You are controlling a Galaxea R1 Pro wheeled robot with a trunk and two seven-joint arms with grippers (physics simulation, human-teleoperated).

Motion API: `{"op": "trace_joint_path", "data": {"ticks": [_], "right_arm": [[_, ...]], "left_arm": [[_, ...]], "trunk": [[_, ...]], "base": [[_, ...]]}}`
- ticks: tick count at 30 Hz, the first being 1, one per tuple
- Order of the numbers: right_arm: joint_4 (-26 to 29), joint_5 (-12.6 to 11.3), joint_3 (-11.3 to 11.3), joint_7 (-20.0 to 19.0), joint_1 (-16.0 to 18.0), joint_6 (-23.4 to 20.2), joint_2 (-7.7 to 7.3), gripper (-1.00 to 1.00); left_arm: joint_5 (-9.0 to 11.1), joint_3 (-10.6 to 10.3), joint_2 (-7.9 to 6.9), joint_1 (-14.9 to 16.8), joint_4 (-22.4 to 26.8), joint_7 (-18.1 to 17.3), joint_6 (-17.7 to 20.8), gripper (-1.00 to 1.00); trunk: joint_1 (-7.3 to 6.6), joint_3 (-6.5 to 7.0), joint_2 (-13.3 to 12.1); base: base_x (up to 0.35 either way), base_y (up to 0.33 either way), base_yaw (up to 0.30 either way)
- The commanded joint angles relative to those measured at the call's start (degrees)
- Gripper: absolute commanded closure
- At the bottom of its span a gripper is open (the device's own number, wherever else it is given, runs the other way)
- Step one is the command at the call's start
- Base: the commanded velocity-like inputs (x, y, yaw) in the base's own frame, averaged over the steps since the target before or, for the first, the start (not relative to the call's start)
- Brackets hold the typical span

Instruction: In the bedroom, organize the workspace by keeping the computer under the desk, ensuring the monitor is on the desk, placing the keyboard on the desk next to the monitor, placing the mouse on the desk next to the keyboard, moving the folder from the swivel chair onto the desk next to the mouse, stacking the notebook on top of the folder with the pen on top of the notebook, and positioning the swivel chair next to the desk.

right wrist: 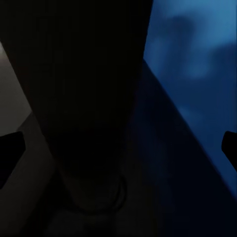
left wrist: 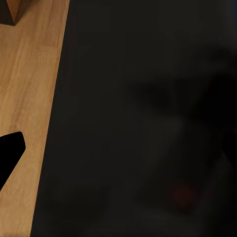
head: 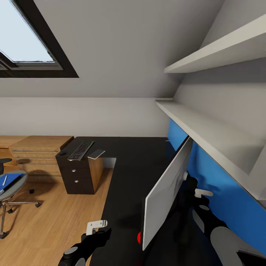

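Reaching: my right jaws [head: 202, 195] sit behind the monitor [head: 166, 188], between its pale back and the blue back panel [head: 221, 184]; fingers spread apart either side of the dark stand [right wrist: 84, 123].
Left jaws [head: 96, 225]: hovering over the worktop [head: 129, 166] edge, in front of the monitor; spread or pressed, I cannot tell.
Keyboard [head: 81, 150]: far beyond my left jaws, on the drawer unit [head: 77, 173].
Notebook [head: 96, 153]: just beside the keyboard.
Swivel chair [head: 11, 188]: well apart, carrying the folder [head: 9, 182].

The monitor [head: 166, 192] stands on the desk [head: 129, 173], keyboard [head: 81, 150] well apart.
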State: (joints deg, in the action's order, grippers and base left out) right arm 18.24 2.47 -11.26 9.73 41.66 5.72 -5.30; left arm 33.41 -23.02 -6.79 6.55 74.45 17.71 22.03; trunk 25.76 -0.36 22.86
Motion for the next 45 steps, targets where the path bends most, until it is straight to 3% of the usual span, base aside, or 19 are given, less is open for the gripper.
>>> {"op": "trace_joint_path", "data": {"ticks": [1,10,29,30,33,35,39,41,45], "right_arm": [[-0.1,0.25,-0.26,0.02,0.06,0.1,0.03,-1.0],[-0.06,0.34,-0.17,-0.06,0.09,-2.1,0.13,-1.0],[2.01,0.33,-0.12,-0.07,0.09,-1.86,0.25,-1.0],[3.94,0.28,-0.14,-0.07,0.06,-2.01,0.45,-1.0],[19.01,0.4,-0.35,0.06,-1.07,-7.29,3.98,-1.0],[26.9,0.37,-0.39,0.08,-3.77,-11.59,5.02,-1.0],[44.98,0.07,-0.3,0.19,-12.7,-19.59,6.86,-1.0],[50.0,0.16,-0.33,0.25,-14.61,-21.78,8.26,-1.0],[54.3,0.23,-0.28,0.25,-16.48,-23.3,10.11,-1.0]], "left_arm": [[0.6,-0.18,-0.07,0.04,0.08,0.58,0.08,-1.0],[0.6,-0.18,-0.07,0.04,0.08,0.58,0.11,-1.0],[0.57,-0.11,-0.04,0.04,-0.28,0.58,0.18,-1.0],[0.5,-0.14,-0.02,0.04,-0.66,0.58,0.19,-1.0],[0.35,-0.08,0.01,0.04,-1.57,0.64,0.13,-1.0],[0.3,-0.03,0.02,0.04,-1.67,0.65,0.11,-1.0],[0.21,-0.06,0.02,0.04,-1.75,0.66,0.05,-1.0],[0.18,-0.06,0.02,0.04,-1.76,0.66,0.04,-1.0],[0.17,-0.07,0.02,0.04,-1.77,0.66,0.03,-1.0]], "trunk": [[0.03,-0.04,0.06],[0.03,-0.04,0.06],[0.03,-0.04,0.06],[0.03,-0.04,0.06],[0.03,-0.04,0.06],[0.03,-0.04,0.06],[0.03,-0.04,0.06],[0.03,-0.04,0.06],[0.03,-0.04,0.06]], "base": [[-0.037,0.015,0.0],[-0.216,0.12,0.0],[-0.292,0.162,0.0],[-0.295,0.163,0.0],[-0.194,0.084,0.0],[-0.071,0.029,0.0],[-0.023,0.01,0.0],[-0.023,0.061,0.0],[-0.076,0.231,0.0]]}}
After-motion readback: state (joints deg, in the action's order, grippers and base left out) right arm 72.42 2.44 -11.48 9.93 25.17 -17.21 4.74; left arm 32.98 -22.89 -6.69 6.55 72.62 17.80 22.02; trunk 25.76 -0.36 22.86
